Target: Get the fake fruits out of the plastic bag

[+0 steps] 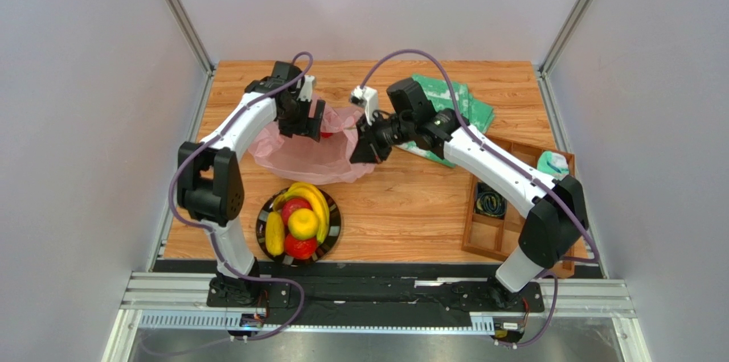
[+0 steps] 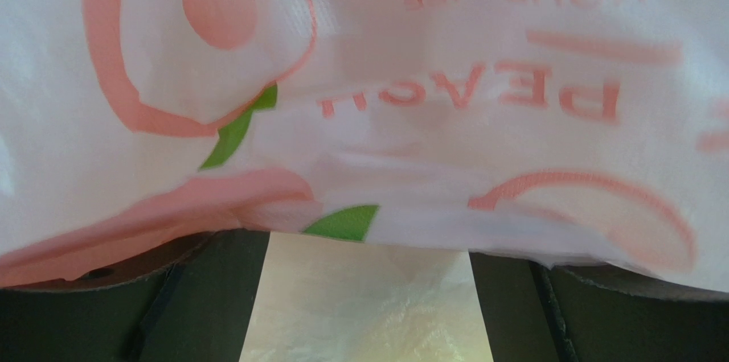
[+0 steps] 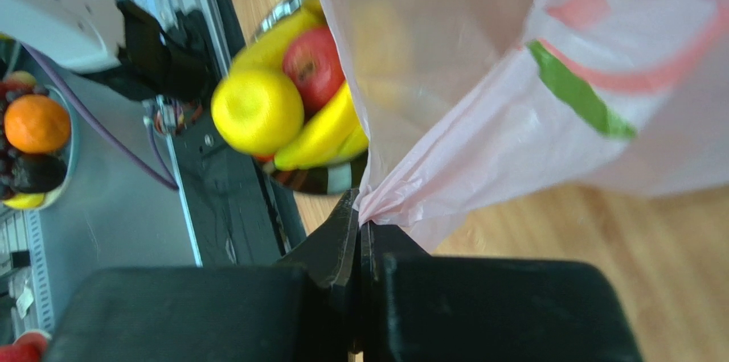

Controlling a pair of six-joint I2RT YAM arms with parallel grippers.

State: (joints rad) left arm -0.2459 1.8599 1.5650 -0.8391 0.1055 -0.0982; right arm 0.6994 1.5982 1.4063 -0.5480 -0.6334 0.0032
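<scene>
Fake fruits [image 1: 299, 221] fill the bowl [image 1: 335, 227] at the table's [image 1: 411, 200] near side; the plastic bag [image 1: 299, 160] lies just beyond. My right claw [image 3: 359, 221] pinches the bag's edge — best held taut — while my left claw [image 1: 310, 123], spread, should dip straight into the mouth for any fruit inside.

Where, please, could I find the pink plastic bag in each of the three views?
Top external: the plastic bag lies mid-table, left of centre.
Left wrist: plastic bag fills the upper picture.
Right wrist: plastic bag upper right, pinched by the right tool.
Shared landmark: fruit bowl, top and right wrist only.
</scene>
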